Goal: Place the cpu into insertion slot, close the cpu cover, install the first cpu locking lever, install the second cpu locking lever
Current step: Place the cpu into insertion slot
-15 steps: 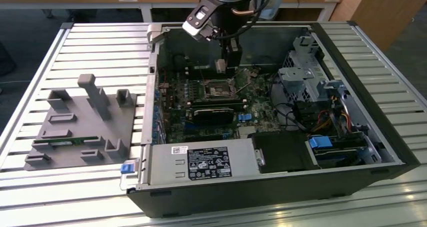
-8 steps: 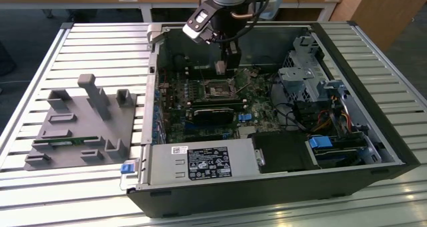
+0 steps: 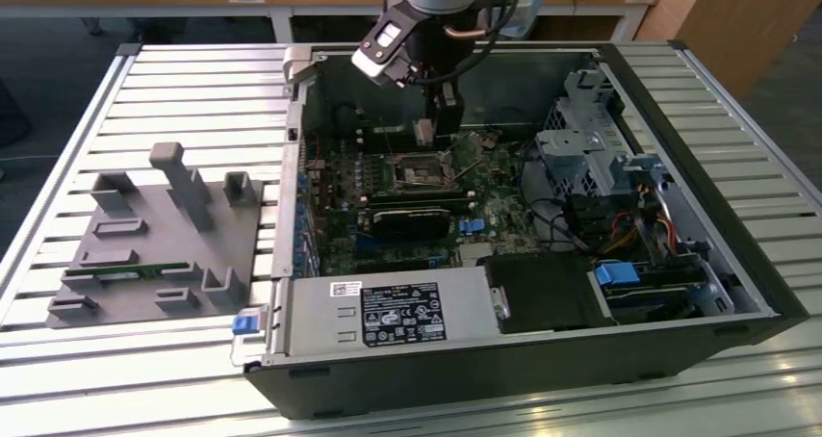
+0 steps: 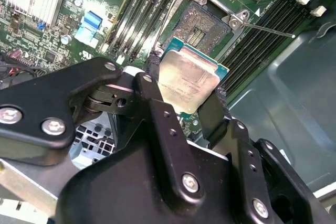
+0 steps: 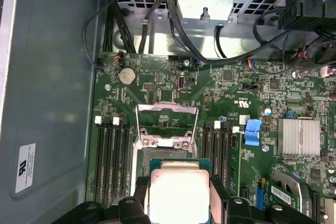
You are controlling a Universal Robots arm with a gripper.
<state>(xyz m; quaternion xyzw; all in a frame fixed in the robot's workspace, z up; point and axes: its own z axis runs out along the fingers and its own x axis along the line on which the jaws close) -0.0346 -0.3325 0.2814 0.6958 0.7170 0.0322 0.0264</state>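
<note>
The insertion slot [image 4: 202, 24] lies uncovered under the hanging cpu [image 4: 188, 80], its cpu cover [image 5: 167, 107] standing open, memory slots [image 5: 111, 161] crowding both sides, a locking lever [image 4: 268, 29] jutting outward.

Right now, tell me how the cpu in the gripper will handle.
The cpu looks stiff: a flat, metal-topped plate, so it likely won't flex. Its thinness suggests it is light. Pinched only by its edges in the gripper, the smooth chip could slip or tilt.

No legible text: power supply label [image 3: 400, 317], case-wall sticker [image 5: 25, 167], print too small.
</note>
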